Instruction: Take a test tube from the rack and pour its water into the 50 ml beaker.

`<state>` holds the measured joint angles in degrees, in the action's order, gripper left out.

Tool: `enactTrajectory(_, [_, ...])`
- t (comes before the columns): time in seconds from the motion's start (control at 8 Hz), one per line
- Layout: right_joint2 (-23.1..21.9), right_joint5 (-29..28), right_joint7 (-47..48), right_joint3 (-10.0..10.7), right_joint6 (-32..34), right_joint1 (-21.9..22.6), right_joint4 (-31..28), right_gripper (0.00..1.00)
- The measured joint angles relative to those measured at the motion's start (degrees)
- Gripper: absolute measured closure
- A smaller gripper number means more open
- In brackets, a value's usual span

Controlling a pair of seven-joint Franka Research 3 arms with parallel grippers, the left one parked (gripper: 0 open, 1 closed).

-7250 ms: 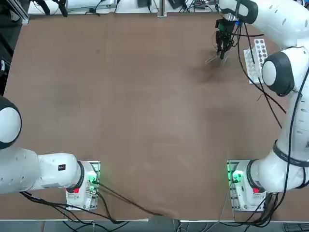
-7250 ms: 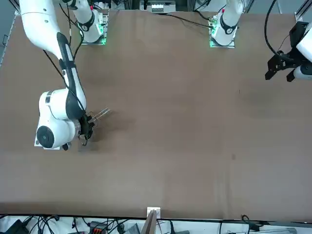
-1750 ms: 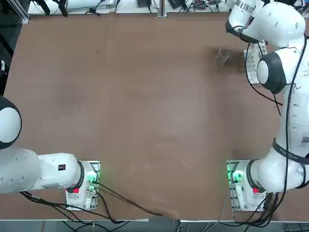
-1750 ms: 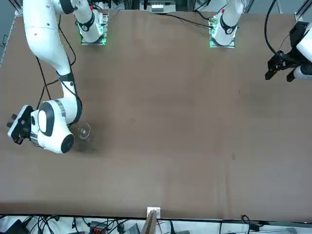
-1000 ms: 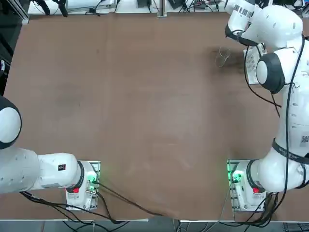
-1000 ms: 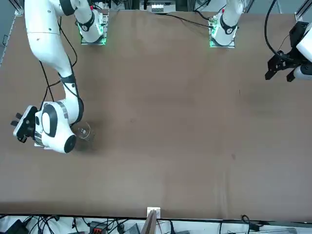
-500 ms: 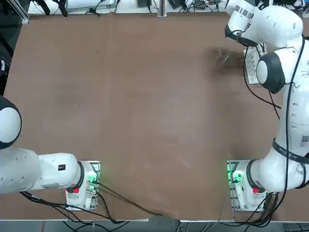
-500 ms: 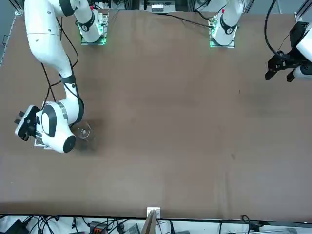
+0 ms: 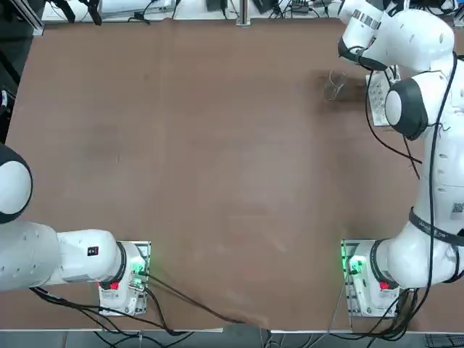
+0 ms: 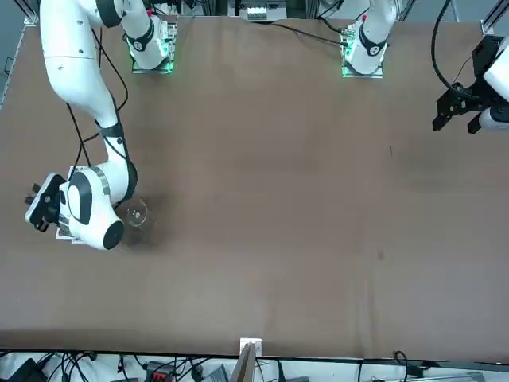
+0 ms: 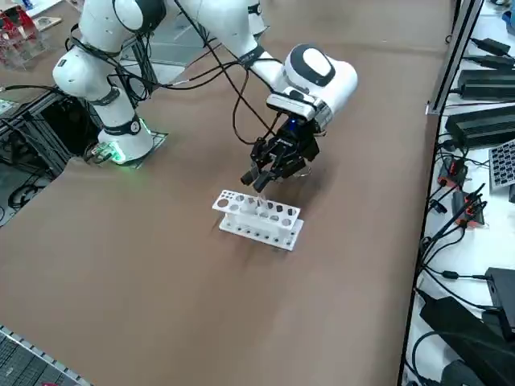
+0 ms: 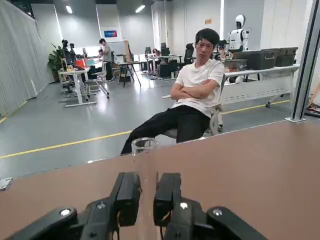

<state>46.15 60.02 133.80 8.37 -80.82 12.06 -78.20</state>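
The right gripper (image 12: 145, 200) is clamped on the upright test tube (image 12: 144, 165), whose open rim stands above the pads. It hangs over the rack (image 11: 259, 219), nearly level, with the 50 ml beaker (image 10: 136, 214) near.

Brown table (image 9: 217, 145); beyond it a grey floor (image 12: 60, 125) with yellow lines, desks (image 12: 80, 80), ceiling lights (image 12: 140, 8); a person (image 12: 195, 95) sits, arms crossed.
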Motion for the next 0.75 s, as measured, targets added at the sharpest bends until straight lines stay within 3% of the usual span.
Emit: enactTrajectory(0.75, [1.50,0.03,0.25,-0.01,-0.37,-0.09,-0.04,0.80])
